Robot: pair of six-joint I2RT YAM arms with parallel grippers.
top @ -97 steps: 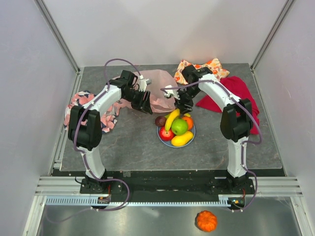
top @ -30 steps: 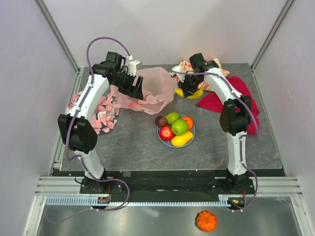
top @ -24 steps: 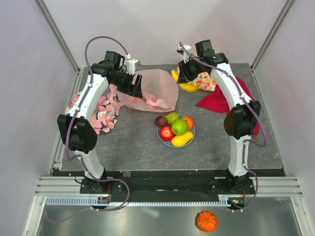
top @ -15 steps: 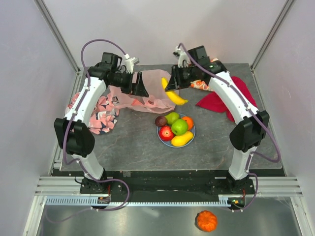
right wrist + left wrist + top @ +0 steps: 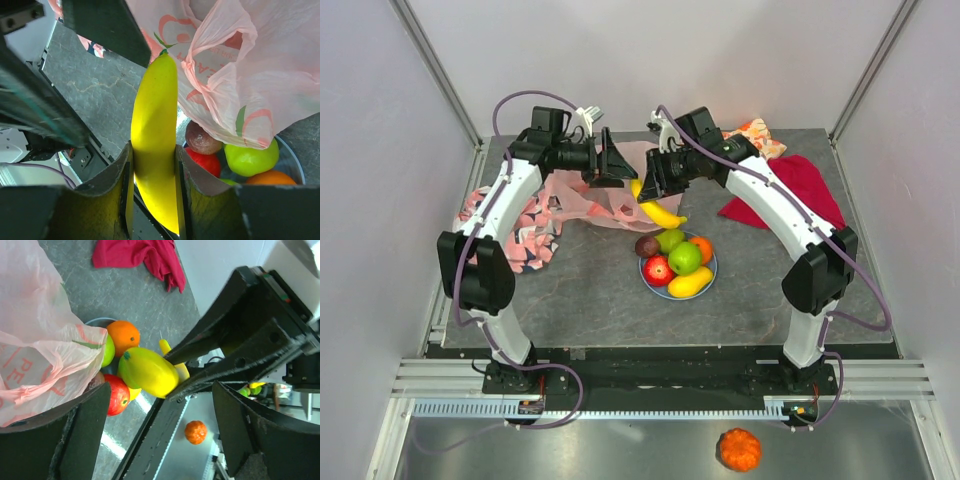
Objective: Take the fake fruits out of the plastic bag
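The pink plastic bag (image 5: 582, 195) lies crumpled at the back left; it also shows in the left wrist view (image 5: 35, 340) and the right wrist view (image 5: 240, 75). My right gripper (image 5: 655, 190) (image 5: 154, 147) is shut on the yellow banana (image 5: 658, 212) (image 5: 155, 115) and holds it in the air beside the bag, just behind the plate. My left gripper (image 5: 608, 162) (image 5: 161, 387) is open wide above the bag's right edge, facing the banana (image 5: 147, 372). The blue plate (image 5: 705, 283) holds a green apple (image 5: 684, 258), red apple (image 5: 658, 270), orange (image 5: 701, 248), pear (image 5: 669, 239) and a yellow fruit (image 5: 690, 283). A dark purple fruit (image 5: 646, 245) sits at its left rim.
A red cloth (image 5: 790, 190) lies at the back right, with the fruit-print orange cloth (image 5: 760, 135) behind it. A pink-and-black patterned cloth (image 5: 510, 230) lies at the left edge. An orange pumpkin (image 5: 739, 449) sits on the metal shelf below the table's front.
The banana left the plate in my right gripper, went to the back right, and has now swung left and forward beside the bag. My left gripper has risen.
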